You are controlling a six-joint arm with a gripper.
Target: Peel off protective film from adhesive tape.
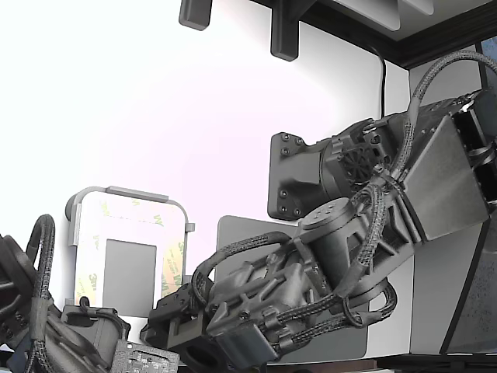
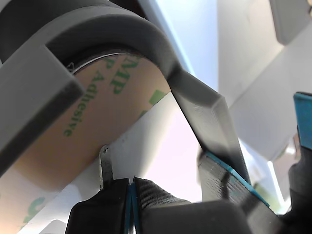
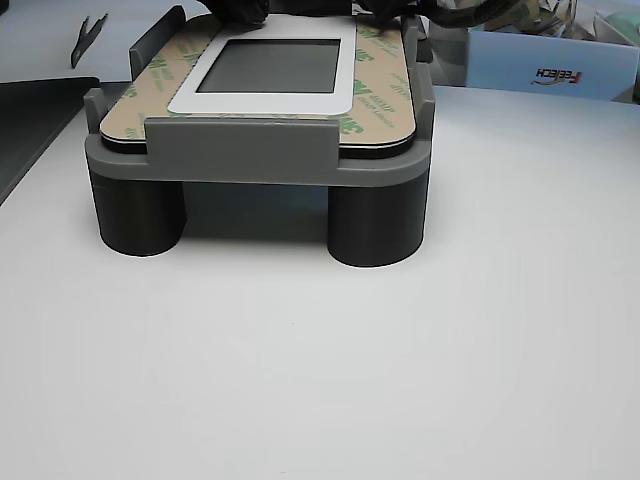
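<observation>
The protective film [image 3: 375, 95] lies flat atop the gray fixture [image 3: 255, 150] on the desk [image 3: 400, 350]. Thin, limp and tear-prone, it should be lifted at a corner edge. The hand [image 2: 130, 195] is closed, seemingly pinching a liner tab [image 2: 106, 163].

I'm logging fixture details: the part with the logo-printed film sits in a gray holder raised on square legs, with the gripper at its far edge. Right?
Not quite: the legs are round, dark cylinders, as the other view shows. The rest holds: the protective film with green logos lies on the part in the gray holder, and the gripper sits at its edge, jaws pinched together in the wrist view.
</observation>
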